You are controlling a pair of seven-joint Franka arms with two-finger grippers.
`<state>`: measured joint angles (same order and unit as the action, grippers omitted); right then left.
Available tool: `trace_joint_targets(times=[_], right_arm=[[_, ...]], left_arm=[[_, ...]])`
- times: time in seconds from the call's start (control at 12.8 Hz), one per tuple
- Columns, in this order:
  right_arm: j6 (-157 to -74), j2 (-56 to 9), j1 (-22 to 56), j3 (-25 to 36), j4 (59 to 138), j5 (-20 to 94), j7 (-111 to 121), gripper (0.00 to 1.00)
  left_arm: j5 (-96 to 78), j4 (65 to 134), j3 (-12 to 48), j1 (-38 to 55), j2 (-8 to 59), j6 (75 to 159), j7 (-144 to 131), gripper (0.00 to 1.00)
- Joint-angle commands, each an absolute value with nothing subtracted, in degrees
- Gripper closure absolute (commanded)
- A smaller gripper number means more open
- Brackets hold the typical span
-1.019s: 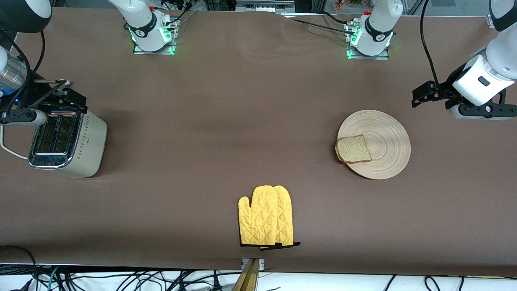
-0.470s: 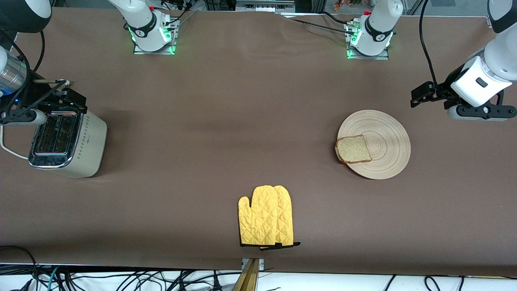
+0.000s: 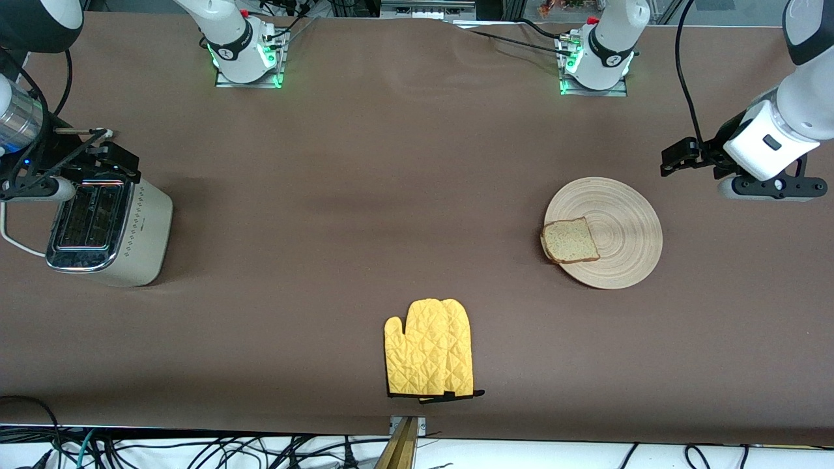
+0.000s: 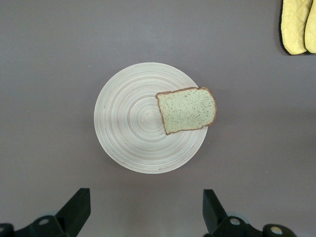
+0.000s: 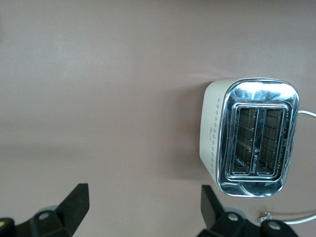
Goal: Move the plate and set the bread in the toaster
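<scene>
The pale wooden plate [image 3: 625, 221] lies toward the left arm's end of the table. The bread [image 3: 569, 240] rests on the plate's rim and overhangs it slightly. My left gripper [image 3: 767, 189] hangs open over bare table beside the plate. In the left wrist view the plate [image 4: 126, 121] and bread [image 4: 187, 109] lie ahead of the left gripper [image 4: 146, 212], whose jaws are wide apart and hold nothing. The cream toaster [image 3: 104, 231] stands at the right arm's end. My right gripper [image 3: 103, 174] waits open in the air beside it. In the right wrist view, the right gripper [image 5: 143, 210] is empty and the toaster [image 5: 252, 136] shows both slots.
A yellow oven mitt [image 3: 429, 348] lies flat near the table's front edge, midway between the arms; its edge [image 4: 296, 24] shows in the left wrist view. The toaster's white cord [image 3: 13, 241] trails off the right arm's end. Both arm bases [image 3: 246, 52] stand along the table's back edge.
My left gripper has barely moved. The right arm, plate, bread and toaster have not moved.
</scene>
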<state>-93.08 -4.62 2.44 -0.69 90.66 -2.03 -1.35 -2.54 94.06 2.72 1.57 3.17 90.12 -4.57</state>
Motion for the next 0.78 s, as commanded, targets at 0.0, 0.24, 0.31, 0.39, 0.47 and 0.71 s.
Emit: trace_joint_targets(times=[0.0,0.24,0.31,0.39,0.47,0.71], right_arm=[[-92.9,-4.7,2.2,-0.8,89.8,-1.4,-0.6,0.00],[-92.9,-4.7,2.2,-0.8,89.8,-1.3,-0.6,0.00],[-92.9,-4.7,2.2,-0.8,89.8,-1.3,-0.6,0.00],[-92.9,-4.7,2.2,-0.7,89.8,-1.3,-0.6,0.00],[-92.9,-4.7,2.2,-0.8,89.8,-1.3,-0.6,0.00],[-92.9,-4.7,2.2,-0.7,89.8,-1.3,-0.6,0.00]], left_arm=[[-2.5,92.3,2.8,1.3,4.0,88.9,-4.8,0.00],[-2.5,92.3,2.8,1.3,4.0,88.9,-5.4,0.00],[-2.5,92.4,2.8,1.3,4.0,88.9,-5.4,0.00],[-2.5,92.4,2.8,1.3,4.0,88.9,-5.0,0.00],[-3.1,92.4,2.6,1.1,4.0,88.9,-4.6,0.00],[-3.3,92.4,2.5,0.1,4.0,89.0,-4.4,0.00]])
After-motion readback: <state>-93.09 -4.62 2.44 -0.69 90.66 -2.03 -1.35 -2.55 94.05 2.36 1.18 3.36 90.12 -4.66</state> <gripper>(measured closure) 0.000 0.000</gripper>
